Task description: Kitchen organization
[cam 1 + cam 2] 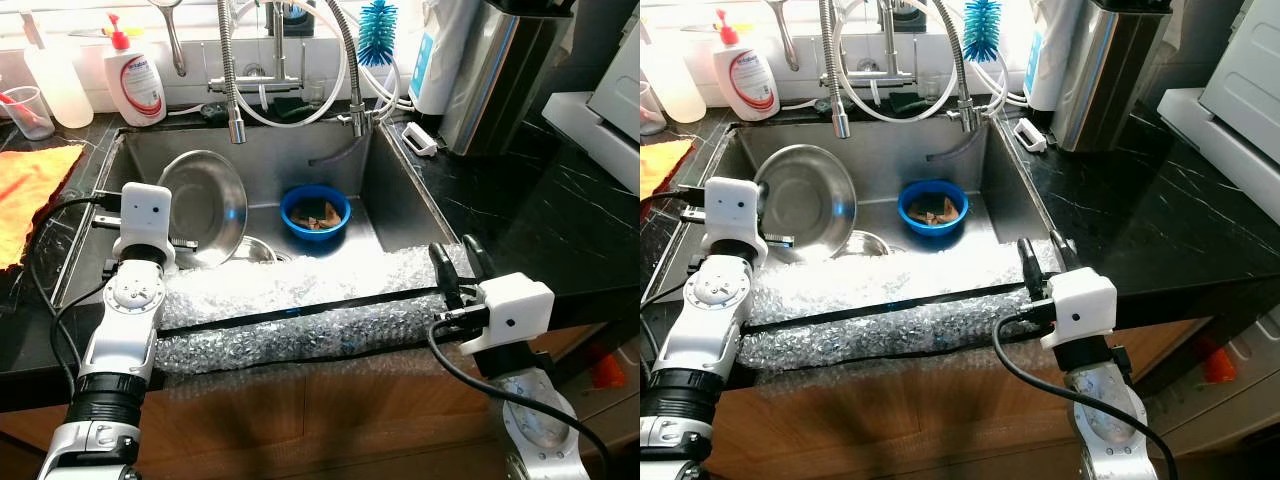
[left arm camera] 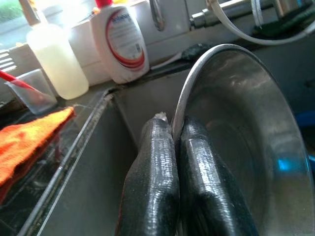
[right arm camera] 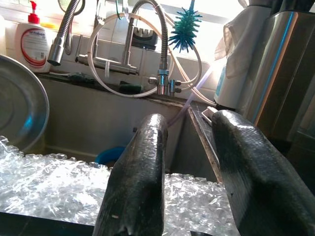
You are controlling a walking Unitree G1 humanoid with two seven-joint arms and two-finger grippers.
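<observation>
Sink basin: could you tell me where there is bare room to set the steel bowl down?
Free: the sink floor in front of the blue bowl, toward the bubble wrap. Also the black counter on the right. Crowded: the left, where the left gripper, jaws shut, holds the steel bowl tilted; bubble wrap covers the front edge.

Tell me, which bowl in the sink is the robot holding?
The big shiny steel bowl, standing tilted on its edge at the sink's left side. The left gripper pinches its rim. The small blue bowl sits flat, untouched, with something brown inside.

Silver arms, white wrist housings, black cables, black-fingered left end effector (image 2: pixel 172 162), right end effector (image 3: pixel 192 172)
</observation>
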